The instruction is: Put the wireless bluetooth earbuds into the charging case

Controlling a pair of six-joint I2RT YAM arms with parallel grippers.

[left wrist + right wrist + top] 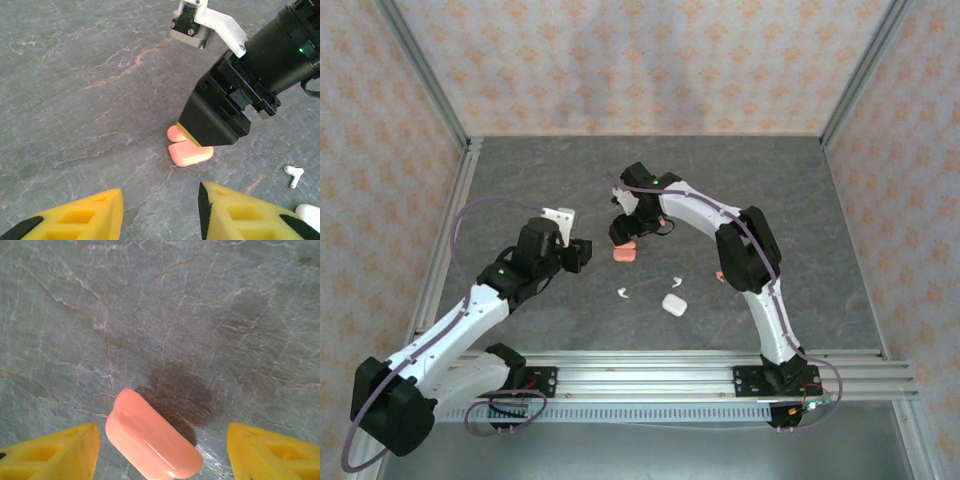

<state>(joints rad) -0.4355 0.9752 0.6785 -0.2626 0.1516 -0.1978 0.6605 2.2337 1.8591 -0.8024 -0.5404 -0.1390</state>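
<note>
One pink case, one white case, two white earbuds

Left wrist view, mid-frame: pink case upper part hidden behind right gripper. White case cut off at lower-right corner. Top view, center: white earbuds too small for detail; pink speck unidentifiable.

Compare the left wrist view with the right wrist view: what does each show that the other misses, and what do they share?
Left wrist view: the right arm low over the coral-pink case, a white earbud and the corner of a white case on the table, the left gripper's yellow jaws apart. Right wrist view: the right gripper's jaws wide apart, flanking the case. Shared: the coral-pink case on the grey veined table.
</note>
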